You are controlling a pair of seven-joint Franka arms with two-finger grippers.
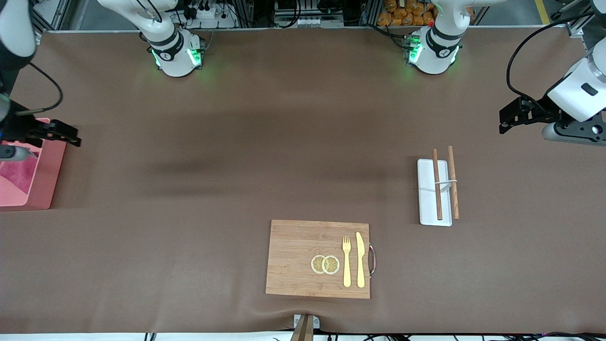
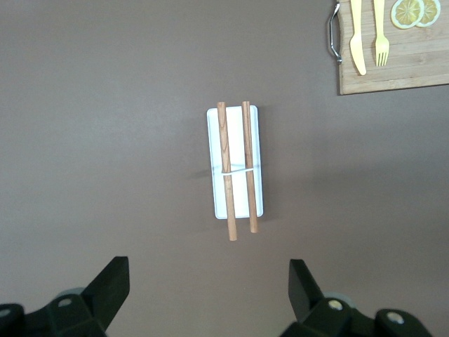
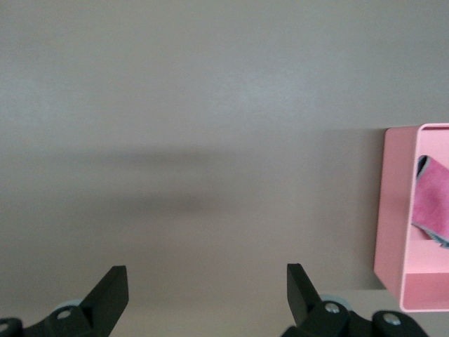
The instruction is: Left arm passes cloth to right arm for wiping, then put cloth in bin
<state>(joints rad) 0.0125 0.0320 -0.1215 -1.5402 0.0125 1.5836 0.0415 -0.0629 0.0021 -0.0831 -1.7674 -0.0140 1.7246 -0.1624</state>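
The crimson cloth (image 1: 21, 176) lies crumpled inside the pink bin (image 1: 45, 189) at the right arm's end of the table. The right wrist view shows the bin (image 3: 396, 210) with the cloth (image 3: 431, 207) in it. My right gripper (image 1: 71, 134) hangs open and empty over the table just beside the bin's wall; in its wrist view (image 3: 207, 288) only bare table lies between the fingers. My left gripper (image 1: 503, 122) hangs open and empty over the table at the left arm's end; its wrist view (image 2: 208, 288) shows nothing between its fingers.
A wooden cutting board (image 1: 293, 251) with a fork (image 1: 347, 260), a knife (image 1: 360, 259) and two lemon slices (image 1: 325, 264) lies near the front edge. A white tray (image 1: 426, 199) with two wooden sticks (image 1: 437, 184) lies toward the left arm's end.
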